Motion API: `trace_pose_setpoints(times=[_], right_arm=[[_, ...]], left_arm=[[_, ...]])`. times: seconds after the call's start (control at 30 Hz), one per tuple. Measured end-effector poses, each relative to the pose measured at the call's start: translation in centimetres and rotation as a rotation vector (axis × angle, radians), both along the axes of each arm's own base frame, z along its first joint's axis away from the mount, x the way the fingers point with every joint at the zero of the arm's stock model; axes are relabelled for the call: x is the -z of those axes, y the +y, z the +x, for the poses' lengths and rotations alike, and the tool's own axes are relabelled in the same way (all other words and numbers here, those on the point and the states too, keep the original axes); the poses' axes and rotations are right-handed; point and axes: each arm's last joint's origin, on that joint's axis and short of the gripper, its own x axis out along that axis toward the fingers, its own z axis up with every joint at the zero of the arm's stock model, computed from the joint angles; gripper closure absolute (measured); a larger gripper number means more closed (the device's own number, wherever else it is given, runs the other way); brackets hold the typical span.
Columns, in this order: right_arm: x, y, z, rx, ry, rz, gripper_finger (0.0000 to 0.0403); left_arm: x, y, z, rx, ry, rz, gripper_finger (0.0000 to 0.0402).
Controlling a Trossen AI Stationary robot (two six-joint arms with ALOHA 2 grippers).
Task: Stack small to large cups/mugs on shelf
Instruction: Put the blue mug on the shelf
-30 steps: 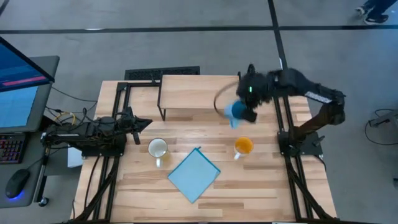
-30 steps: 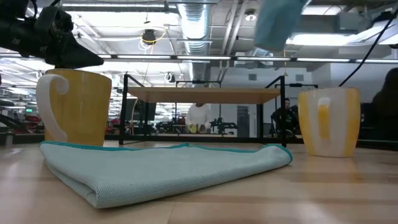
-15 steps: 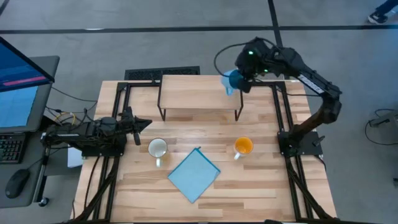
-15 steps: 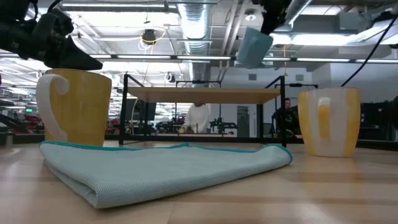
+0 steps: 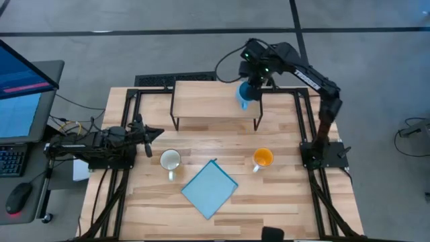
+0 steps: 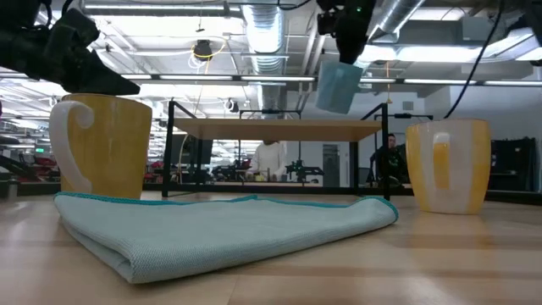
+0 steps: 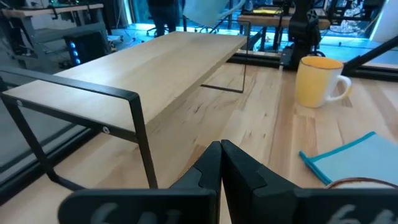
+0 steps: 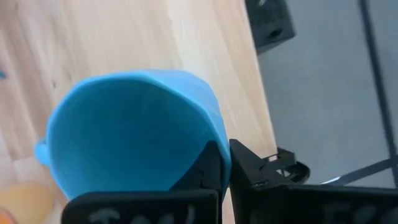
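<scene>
My right gripper (image 5: 256,82) is shut on the light blue mug (image 5: 246,93) and holds it in the air over the right end of the shelf (image 5: 213,101). The low view shows the mug (image 6: 337,85) tilted just above the shelf's wood top (image 6: 279,129). The cream mug (image 5: 170,160) and the orange mug (image 5: 263,158) stand on their bases on the table in front of the shelf. My left gripper (image 5: 153,132) is shut and empty at the table's left side, near the cream mug. My right gripper holds the blue mug by its rim wall (image 8: 221,152), one finger (image 8: 209,163) inside the mug and one outside. The fingers come from above. The mug hangs tilted below them, lifted clear of the shelf.
A flat light-blue cloth (image 5: 209,188) lies on the table near the front, between the two standing mugs. The shelf's black legs (image 5: 258,121) stand on the table's far half. A desk with a monitor (image 5: 23,87) stands left of the table.
My right gripper has carried the blue mug from the air in front of the shelf's right end toward the table's far edge and a little left. The mug now hangs over the shelf's right end, still tilted and clear.
</scene>
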Motion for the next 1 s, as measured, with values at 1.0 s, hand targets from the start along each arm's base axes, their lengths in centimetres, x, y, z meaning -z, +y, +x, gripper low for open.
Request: trace_pose_setpoints(times=[1.0], right_arm=[[0.5,-1.3,1.1,-0.012,-0.003,0.105,0.0382]], left_arm=[[0.0,0.0,0.0,-0.012,-0.003,-0.003,0.0401]])
